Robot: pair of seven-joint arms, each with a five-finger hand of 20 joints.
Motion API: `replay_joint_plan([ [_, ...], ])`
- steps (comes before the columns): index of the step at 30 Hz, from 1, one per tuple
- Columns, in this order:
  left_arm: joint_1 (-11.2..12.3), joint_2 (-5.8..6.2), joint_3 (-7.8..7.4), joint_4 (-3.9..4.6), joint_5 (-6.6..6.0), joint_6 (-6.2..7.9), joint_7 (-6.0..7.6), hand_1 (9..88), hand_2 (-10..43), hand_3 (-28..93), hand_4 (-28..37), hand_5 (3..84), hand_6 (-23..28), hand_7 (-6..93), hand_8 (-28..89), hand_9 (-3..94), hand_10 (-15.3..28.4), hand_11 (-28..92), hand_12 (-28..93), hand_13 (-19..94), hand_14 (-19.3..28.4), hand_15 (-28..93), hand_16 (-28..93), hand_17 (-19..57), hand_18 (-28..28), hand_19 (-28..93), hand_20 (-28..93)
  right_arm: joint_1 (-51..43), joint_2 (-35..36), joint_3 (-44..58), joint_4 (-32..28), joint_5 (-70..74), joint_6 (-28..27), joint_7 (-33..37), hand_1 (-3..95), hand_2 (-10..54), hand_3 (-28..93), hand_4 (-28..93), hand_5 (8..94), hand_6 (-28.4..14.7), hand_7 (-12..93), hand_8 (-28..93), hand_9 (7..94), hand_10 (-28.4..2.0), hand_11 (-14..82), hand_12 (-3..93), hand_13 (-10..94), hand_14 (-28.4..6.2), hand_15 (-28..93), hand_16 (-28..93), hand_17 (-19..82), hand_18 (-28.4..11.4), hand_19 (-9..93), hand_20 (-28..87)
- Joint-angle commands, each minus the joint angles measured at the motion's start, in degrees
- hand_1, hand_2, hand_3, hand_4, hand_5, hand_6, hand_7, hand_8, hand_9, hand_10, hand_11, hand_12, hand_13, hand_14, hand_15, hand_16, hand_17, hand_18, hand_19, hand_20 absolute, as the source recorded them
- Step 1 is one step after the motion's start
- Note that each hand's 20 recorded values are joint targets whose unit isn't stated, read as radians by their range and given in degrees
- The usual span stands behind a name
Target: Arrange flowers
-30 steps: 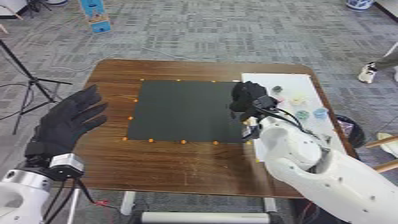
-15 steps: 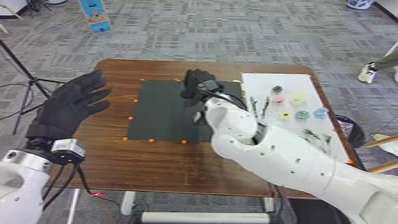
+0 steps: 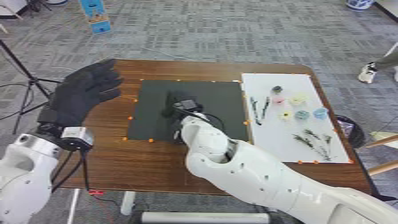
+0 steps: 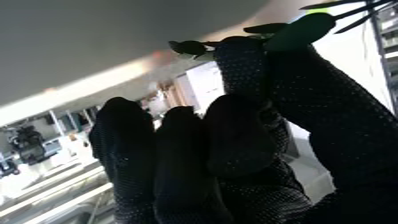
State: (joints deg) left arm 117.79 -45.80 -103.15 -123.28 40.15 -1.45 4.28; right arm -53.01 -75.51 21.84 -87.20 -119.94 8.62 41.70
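Observation:
In the head view my right hand (image 3: 183, 102) is over the middle of the black mat (image 3: 151, 125). In the right wrist view a green leafy sprig (image 4: 302, 32) is pinched between the thumb and a finger of my right hand (image 4: 244, 145). My left hand (image 3: 82, 95) stays left of the mat, fingers straight. On the white sheet (image 3: 275, 135) lie a dark flower (image 3: 277, 89), a pink flower (image 3: 278, 100), yellow flowers (image 3: 297, 100), a green-blue flower (image 3: 302, 115) and a blue flower (image 3: 321, 113), with thin dark stems (image 3: 258, 110) and leafy sprigs (image 3: 315, 142).
Small orange markers (image 3: 151, 140) line the edges of the mat and the sheet on the brown table (image 3: 133, 167). A dark bin (image 3: 351, 129) stands on the floor beyond the right edge. A black tripod (image 3: 31, 77) is at the left.
My right hand has moved left from the white sheet's near side to over the mat. My left hand has shifted a little right and away from the bottom edge.

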Motion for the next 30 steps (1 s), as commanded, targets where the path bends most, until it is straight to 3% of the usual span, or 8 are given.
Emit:
replay_joint_plan([
  [1, -6.0, 1.32, 4.08, 1.84, -0.66, -2.04, -0.61, 25.1, -7.0, 70, -28.2, 30.6, 2.9, 20.7, -10, 29.0, 12.4, 25, 18, 24, 14.5, 29, 1, -9.2, 22.5, 45, 9, -0.4, -3.3, -2.9, 3.9, -0.4, 3.5, 1.2, 40.0, -9.5, 82, -7, 72.5, -1.1, 56, 29, 85.4, -6.1, 69.5, 48.3, 84, -6.3, 88, 49, 55, -21.9, 93, 73],
  [6, -9.9, 1.91, 7.32, 3.40, -0.85, -3.09, -1.14, 25.0, -7.0, 70, -28.2, 30.4, 2.7, 20.8, -10, 29.0, 12.3, 25, 18, 24, 14.3, 29, 1, -9.2, 22.6, 45, 9, 0.8, -4.4, -4.3, 5.4, 0.9, 5.8, 1.3, 40.6, -9.5, 82, -8, 72.5, -1.1, 56, 29, 85.4, -6.1, 69.3, 48.6, 84, -6.4, 88, 49, 55, -21.9, 93, 73],
  [13, -12.7, 1.70, 10.21, 4.53, -1.08, -3.53, -1.36, 24.9, -7.1, 70, -28.2, 30.4, 2.7, 20.8, -10, 28.9, 12.4, 25, 18, 24, 14.4, 29, 1, -9.2, 22.5, 45, 9, 3.8, -4.8, -8.5, 7.5, 1.2, 12.3, 0.3, 41.3, -9.5, 82, -10, 72.3, -1.1, 55, 28, 85.2, -6.1, 68.7, 48.9, 83, -6.2, 88, 49, 55, -21.9, 93, 74],
  [20, -13.5, 1.40, 11.15, 4.88, -1.17, -3.73, -1.58, 25.0, -7.1, 70, -28.2, 30.3, 2.7, 20.9, -10, 28.8, 12.3, 25, 18, 24, 14.4, 29, 1, -9.2, 22.5, 45, 9, 3.8, -5.7, -9.7, 8.7, 1.5, 15.4, -1.1, 41.8, -9.5, 82, -12, 71.8, -1.1, 55, 28, 84.7, -6.1, 68.1, 49.2, 83, -6.3, 87, 49, 55, -21.7, 93, 73],
  [25, -15.4, 1.16, 12.77, 5.68, -1.28, -4.39, -1.76, 24.9, -7.1, 70, -28.2, 30.4, 2.7, 20.9, -10, 28.8, 12.4, 25, 18, 24, 14.4, 28, 1, -9.2, 22.5, 45, 9, 3.5, -6.4, -10.2, 9.9, 1.5, 15.8, -2.2, 42.4, -9.5, 83, -14, 71.7, -1.0, 54, 27, 84.6, -6.0, 67.8, 49.3, 83, -6.3, 87, 49, 54, -21.6, 93, 73],
  [30, -15.6, 0.87, 13.31, 5.69, -1.24, -4.37, -1.46, 25.0, -7.0, 70, -28.2, 30.3, 2.6, 20.9, -10, 28.8, 12.3, 25, 18, 24, 14.4, 29, 1, -9.2, 22.5, 45, 9, 2.9, -6.7, -11.0, 10.8, 2.5, 15.4, -5.6, 43.3, -9.5, 83, -17, 71.5, -1.1, 54, 27, 84.3, -6.2, 67.2, 49.3, 82, -6.1, 87, 50, 54, -21.6, 93, 73],
])
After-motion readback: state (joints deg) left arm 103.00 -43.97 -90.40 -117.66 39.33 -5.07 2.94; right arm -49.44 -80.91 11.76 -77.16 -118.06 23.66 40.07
